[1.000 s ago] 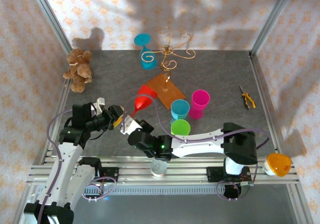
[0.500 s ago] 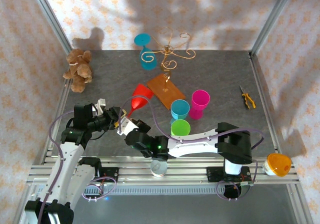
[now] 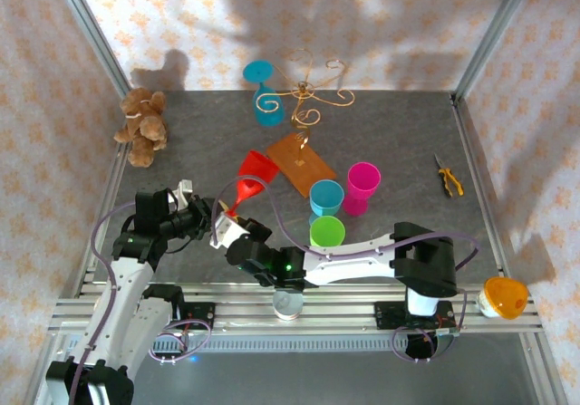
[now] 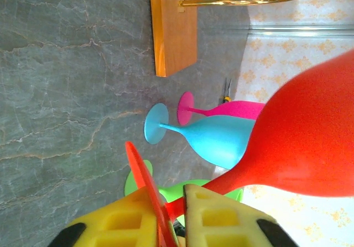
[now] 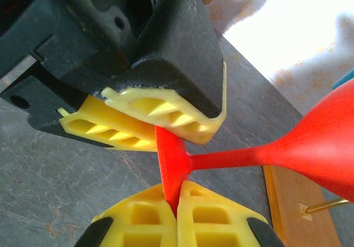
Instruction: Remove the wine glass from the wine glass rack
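Red glass [image 3: 256,168] off rack [image 3: 308,165], held above table [image 3: 399,124], near-left. Left jaws and right jaws both clamped on its foot. Stem tilted; bowl points far-right, toward rack.

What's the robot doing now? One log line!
left gripper: shut on foot of red wine glass | right gripper: shut on same foot | glass off wine glass rack

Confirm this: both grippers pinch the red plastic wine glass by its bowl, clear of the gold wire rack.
Not the bowl. The right wrist view shows the left gripper and right gripper pinching the red plastic wine glass by its flat round foot, clear of the gold wire rack.
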You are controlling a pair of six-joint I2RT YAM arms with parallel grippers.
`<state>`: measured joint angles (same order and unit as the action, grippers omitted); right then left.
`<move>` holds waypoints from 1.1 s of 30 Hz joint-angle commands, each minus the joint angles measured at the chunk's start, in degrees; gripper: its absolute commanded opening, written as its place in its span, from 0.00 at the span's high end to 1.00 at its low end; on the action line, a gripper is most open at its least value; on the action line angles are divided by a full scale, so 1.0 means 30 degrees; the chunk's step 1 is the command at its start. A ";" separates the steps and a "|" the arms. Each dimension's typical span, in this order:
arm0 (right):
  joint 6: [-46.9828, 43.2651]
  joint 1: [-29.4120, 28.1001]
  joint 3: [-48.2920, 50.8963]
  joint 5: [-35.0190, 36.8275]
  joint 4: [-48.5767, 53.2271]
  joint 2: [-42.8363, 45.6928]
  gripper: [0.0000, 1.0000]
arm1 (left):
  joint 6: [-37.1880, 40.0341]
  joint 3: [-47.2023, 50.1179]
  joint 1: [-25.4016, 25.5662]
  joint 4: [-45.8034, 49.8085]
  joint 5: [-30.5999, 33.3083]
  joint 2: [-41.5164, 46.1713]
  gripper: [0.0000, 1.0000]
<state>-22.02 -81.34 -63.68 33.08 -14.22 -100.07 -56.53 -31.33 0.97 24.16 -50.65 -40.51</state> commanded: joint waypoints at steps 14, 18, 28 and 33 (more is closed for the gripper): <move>0.2508 -0.0308 -0.2170 -0.1119 0.2842 0.2444 0.84 | 0.0009 0.0764 -0.0120 -0.2746 0.0106 -0.0107 1.00; 0.3739 -0.0294 -0.3138 -0.1710 0.5605 0.2848 0.82 | 0.0138 0.0927 -0.0119 -0.3374 0.0082 0.0034 1.00; 0.7770 -0.0015 -0.6384 -0.5073 1.2945 0.4726 0.72 | -0.0512 0.2123 -0.0125 -0.5862 0.0066 0.0047 1.00; 1.0545 0.1860 -0.8757 -0.9186 1.5859 0.5298 0.63 | -0.1044 0.3184 -0.0121 -0.7686 -0.0023 0.0056 1.00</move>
<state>2.63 -78.83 -86.76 13.61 24.47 -86.63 -58.74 -23.09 0.97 6.70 -50.57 -40.86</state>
